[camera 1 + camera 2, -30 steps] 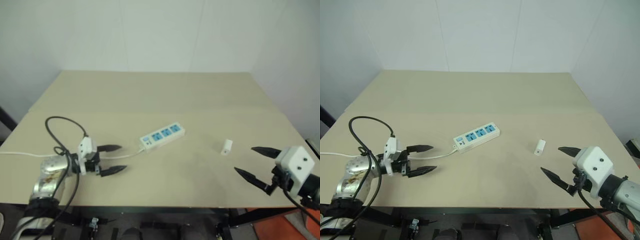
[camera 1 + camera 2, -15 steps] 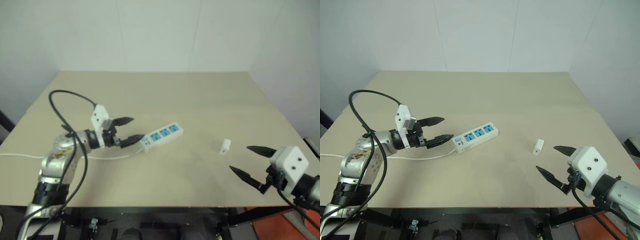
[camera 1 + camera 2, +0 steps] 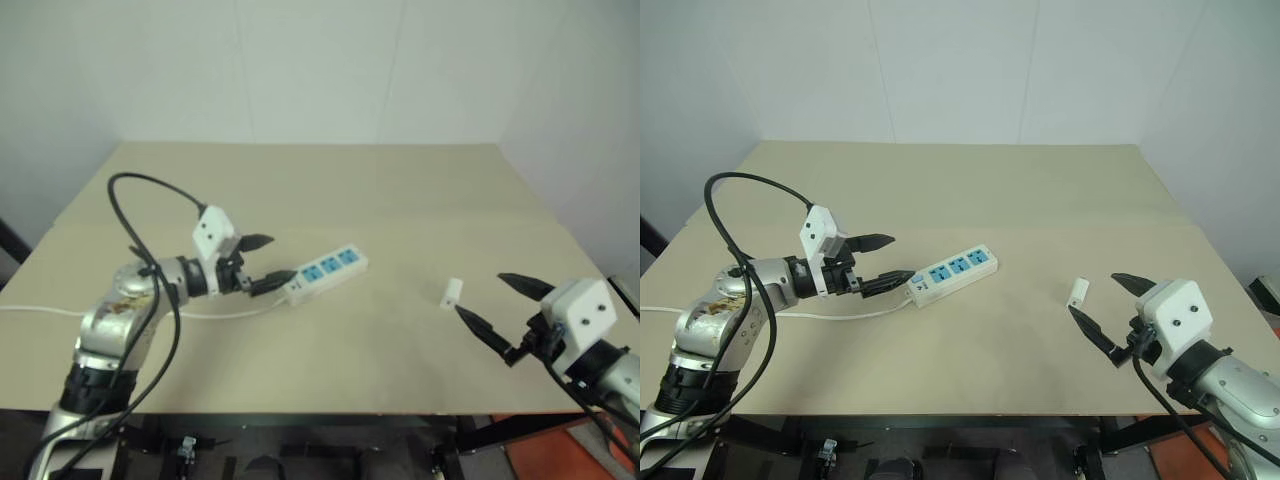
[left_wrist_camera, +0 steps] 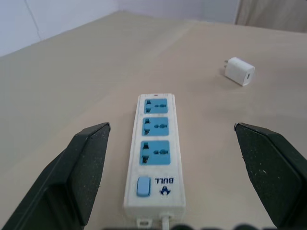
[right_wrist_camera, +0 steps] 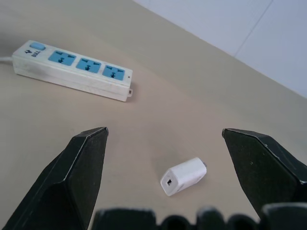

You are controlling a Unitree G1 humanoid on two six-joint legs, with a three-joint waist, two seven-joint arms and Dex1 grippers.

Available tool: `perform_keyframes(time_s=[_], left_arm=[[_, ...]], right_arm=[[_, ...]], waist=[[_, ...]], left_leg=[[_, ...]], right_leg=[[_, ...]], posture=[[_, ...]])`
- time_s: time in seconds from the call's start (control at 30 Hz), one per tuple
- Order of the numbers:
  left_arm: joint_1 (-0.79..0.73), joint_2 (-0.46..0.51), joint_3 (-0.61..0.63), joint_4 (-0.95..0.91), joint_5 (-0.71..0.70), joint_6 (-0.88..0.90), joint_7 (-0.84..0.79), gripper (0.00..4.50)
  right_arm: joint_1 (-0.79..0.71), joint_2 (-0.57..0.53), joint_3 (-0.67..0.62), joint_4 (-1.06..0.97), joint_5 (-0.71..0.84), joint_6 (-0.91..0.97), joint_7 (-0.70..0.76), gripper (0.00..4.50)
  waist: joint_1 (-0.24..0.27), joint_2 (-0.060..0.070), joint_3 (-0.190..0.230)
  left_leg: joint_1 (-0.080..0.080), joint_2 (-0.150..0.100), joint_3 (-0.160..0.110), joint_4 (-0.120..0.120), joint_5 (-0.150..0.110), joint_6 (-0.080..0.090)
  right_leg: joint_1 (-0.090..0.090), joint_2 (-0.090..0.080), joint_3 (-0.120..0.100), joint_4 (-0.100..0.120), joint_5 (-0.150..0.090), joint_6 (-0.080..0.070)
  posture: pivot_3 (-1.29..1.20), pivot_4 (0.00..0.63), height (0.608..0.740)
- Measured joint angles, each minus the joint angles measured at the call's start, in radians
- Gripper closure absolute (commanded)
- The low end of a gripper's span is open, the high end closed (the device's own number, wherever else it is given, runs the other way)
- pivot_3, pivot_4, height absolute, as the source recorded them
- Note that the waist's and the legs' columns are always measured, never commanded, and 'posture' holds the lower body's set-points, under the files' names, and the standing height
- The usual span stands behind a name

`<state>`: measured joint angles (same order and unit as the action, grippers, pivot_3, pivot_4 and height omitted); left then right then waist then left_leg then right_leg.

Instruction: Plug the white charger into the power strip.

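l gripper [image 3: 887, 262] open by power strip [image 3: 952, 273]; white charger [image 3: 1078, 291] prob unplugged.

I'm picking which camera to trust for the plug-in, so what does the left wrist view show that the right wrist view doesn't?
Left wrist view alone: the charger's two metal prongs and the strip seen end-on between the left gripper fingers, open. Right wrist view alone: the charger between the right gripper fingers, open. Both: white charger lying loose and power strip on the table.

Both grippers [image 3: 882, 262] [image 3: 1108, 308] wide apart, empty.
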<state>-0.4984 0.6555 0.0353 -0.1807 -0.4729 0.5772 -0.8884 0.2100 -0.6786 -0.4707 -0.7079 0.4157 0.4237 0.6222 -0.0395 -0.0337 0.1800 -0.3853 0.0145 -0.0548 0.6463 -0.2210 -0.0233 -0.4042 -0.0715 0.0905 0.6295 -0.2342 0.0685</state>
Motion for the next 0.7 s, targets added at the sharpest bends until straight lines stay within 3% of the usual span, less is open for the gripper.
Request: perform_keyframes(time_s=[0.33,0.7], left_arm=[[-0.002,-0.015,-0.028,0.127,0.052,-0.052,-0.033,0.00],[-0.083,-0.251,-0.090,0.580,0.208,-0.493,-0.042,0.00]], right_arm=[[0.009,0.000,0.000,-0.014,0.010,0.024,0.000,0.02],[0.000,-0.001,0.015,-0.022,0.009,0.029,-0.019,0.02]], waist=[[0.000,0.000,0.000],[0.019,0.000,0.000]], left_leg=[[0.000,0.000,0.000,0.000,0.000,0.000],[-0.001,-0.001,0.000,0.000,0.000,0.000]], right_leg=[[0.000,0.001,0.000,0.000,0.000,0.000],[0.000,0.000,0.000,-0.001,0.004,-0.005]], posture=[[0.00,0.150,0.740],[0.00,0.150,0.740]])
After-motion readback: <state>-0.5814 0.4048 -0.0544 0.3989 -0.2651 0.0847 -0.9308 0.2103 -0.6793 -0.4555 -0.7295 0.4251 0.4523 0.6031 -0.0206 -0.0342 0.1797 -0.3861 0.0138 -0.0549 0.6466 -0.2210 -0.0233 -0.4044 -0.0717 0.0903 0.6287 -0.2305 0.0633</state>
